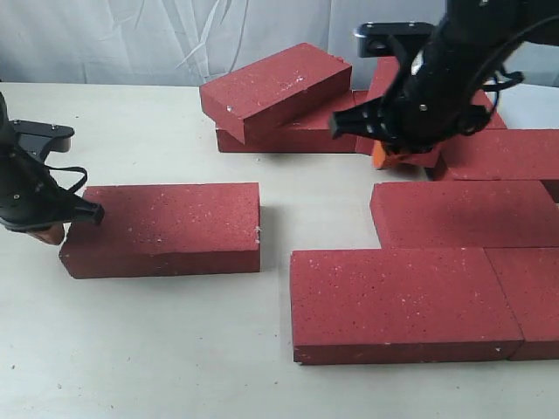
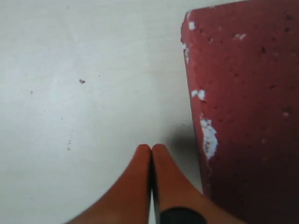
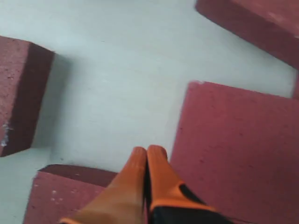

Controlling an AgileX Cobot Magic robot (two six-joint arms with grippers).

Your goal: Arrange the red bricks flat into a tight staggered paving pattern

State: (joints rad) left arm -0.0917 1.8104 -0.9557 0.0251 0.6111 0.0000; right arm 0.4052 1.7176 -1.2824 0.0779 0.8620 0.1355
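A single red brick [image 1: 166, 229] lies flat at the left, apart from the others. My left gripper [image 1: 48, 234] is shut and empty at that brick's left end, low over the table. In the left wrist view the joined orange tips [image 2: 151, 148] sit just beside the brick's short end [image 2: 247, 107]. On the right, several bricks lie flat close together, among them a front one [image 1: 402, 301] and one behind it [image 1: 463, 212]. My right gripper [image 1: 384, 155] hovers shut and empty behind these. Its tips [image 3: 148, 150] point at bare table beside a flat brick [image 3: 233, 154].
At the back a tilted brick [image 1: 275, 87] leans on a flat one [image 1: 288, 131], with more bricks behind the right arm. A white cloth backdrop hangs behind the pale table [image 1: 175, 349]. A gap of bare table separates the left brick from the paved group.
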